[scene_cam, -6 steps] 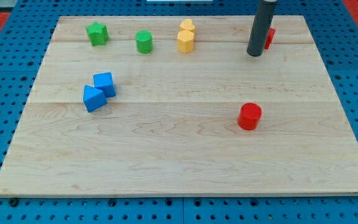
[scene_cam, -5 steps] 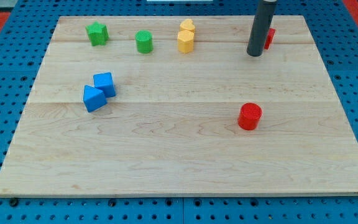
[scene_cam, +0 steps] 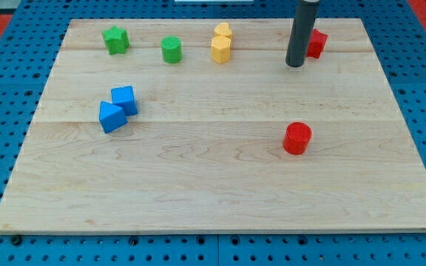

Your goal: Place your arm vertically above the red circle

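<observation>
The red circle [scene_cam: 297,138] is a short red cylinder lying on the wooden board [scene_cam: 220,192] right of centre. My tip [scene_cam: 295,65] is the end of a dark rod near the view's top, well above the red circle in the view and almost in line with it. A second red block [scene_cam: 316,43], of unclear shape, sits just right of the rod and is partly hidden by it.
Near the board's top edge stand a green star [scene_cam: 115,39], a green cylinder [scene_cam: 171,49] and two yellow blocks [scene_cam: 222,43] touching each other. Two blue blocks [scene_cam: 117,108] sit together at the left. Blue pegboard surrounds the board.
My tip has moved a little to the view's left, uncovering more of the red block by the rod. No block has moved.
</observation>
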